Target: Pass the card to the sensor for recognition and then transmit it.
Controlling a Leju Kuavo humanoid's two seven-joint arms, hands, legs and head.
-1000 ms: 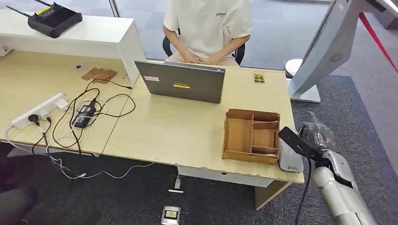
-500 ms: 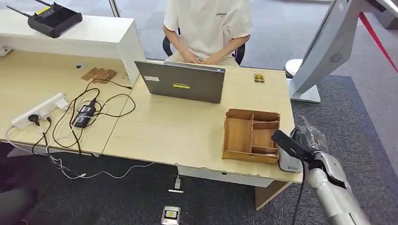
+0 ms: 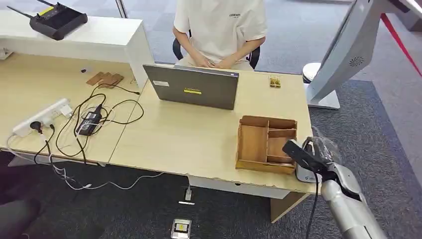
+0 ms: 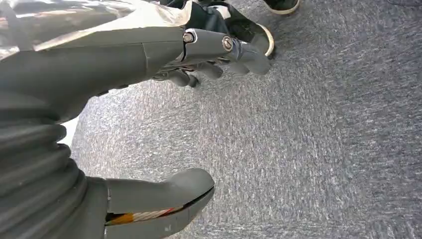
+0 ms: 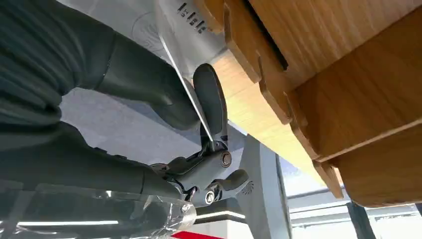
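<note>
Beside the slotted wooden tray [image 3: 266,144], right hand [image 5: 199,107] pinches thin white card [image 5: 185,87].

The right hand [image 3: 318,155] sits at the desk's [image 3: 199,139] right front corner, the reader [image 3: 304,172] apparently right under it, the tray [image 3: 266,144] just left, the laptop [image 3: 191,87] beyond.

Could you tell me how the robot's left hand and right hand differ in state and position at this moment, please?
The right hand pinches a thin white card edge-on between thumb and finger; the left hand holds nothing, its fingers apart. The right hand is raised at the desk's corner beside the wooden organiser; the left hand hangs over grey carpet. Both have a grey thumb and darker fingers.
</note>
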